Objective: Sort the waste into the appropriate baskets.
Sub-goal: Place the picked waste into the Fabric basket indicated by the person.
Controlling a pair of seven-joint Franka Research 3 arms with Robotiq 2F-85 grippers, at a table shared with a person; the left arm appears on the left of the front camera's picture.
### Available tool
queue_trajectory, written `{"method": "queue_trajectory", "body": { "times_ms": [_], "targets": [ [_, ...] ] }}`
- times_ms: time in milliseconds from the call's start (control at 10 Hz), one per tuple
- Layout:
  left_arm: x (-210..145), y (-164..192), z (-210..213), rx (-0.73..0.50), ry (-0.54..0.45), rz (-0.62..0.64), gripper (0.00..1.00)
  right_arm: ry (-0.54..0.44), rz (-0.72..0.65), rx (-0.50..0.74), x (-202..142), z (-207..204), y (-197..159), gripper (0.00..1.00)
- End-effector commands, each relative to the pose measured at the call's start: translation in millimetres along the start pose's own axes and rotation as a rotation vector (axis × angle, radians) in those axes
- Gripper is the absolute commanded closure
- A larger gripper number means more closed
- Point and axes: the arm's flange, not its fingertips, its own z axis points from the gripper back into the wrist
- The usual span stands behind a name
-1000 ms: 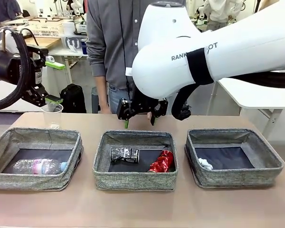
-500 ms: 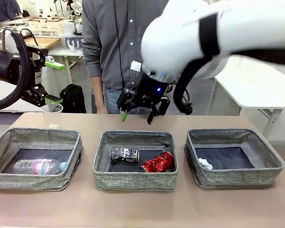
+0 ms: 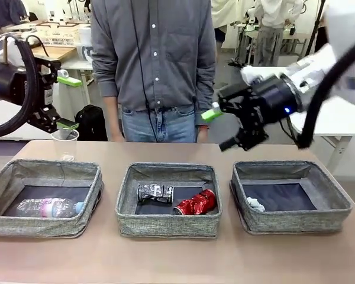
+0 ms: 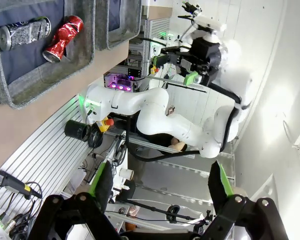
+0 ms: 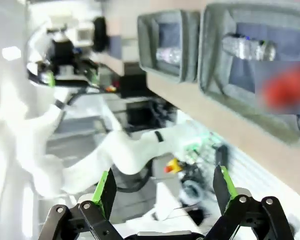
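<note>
A light brown bench [image 3: 177,260] runs across the front view, and a person in a grey shirt and jeans [image 3: 154,59] stands at its 12 o'clock edge. The white right arm [image 3: 337,53] comes in from 3 o'clock; the right jaws hang in the air at about 1 o'clock of the bench, off the far corner of the right basket. They are spread wide with nothing between the green-padded fingers [image 3: 210,114], and the blurred right wrist view shows the same open fingers [image 5: 106,192]. The left jaws are held up at 10 o'clock, also wide open and empty, fingers [image 3: 67,80] well apart; the left wrist view shows only air between its fingers [image 4: 101,182].

Three square grey woven baskets sit in a row. The left basket [image 3: 41,226], at 9 o'clock, holds a clear plastic bottle with a pink label [image 3: 47,207] lying on its side. The middle basket [image 3: 165,225] holds a crushed dark patterned can [image 3: 154,192] toward its 9 o'clock side and a crushed red can [image 3: 195,203] toward 4 o'clock, near each other. The right basket [image 3: 296,220], at 3 o'clock, holds a small white paper wad [image 3: 255,204] near its 9 o'clock wall.

A clear plastic cup [image 3: 65,142] stands upright on the bench just beyond the left basket, under the left jaws.
</note>
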Motion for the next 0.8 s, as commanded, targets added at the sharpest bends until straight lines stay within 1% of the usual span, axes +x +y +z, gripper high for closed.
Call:
{"method": "queue_trajectory", "body": {
  "times_ms": [0, 100, 700],
  "targets": [
    [-1, -3, -2, -0.005, -0.009, -0.001, 0.03, -0.124, -0.133, 0.044, -4, -2, -21, 0.0],
    [-1, -3, -2, -0.005, -0.009, -0.001, 0.03, 0.0, 0.0, 0.0, 0, 0, 0, 0.0],
    [-1, -3, -2, -0.005, -0.009, -0.001, 0.03, 0.0, 0.0, 0.0, 0, 0, 0, 0.0]
  ]
}}
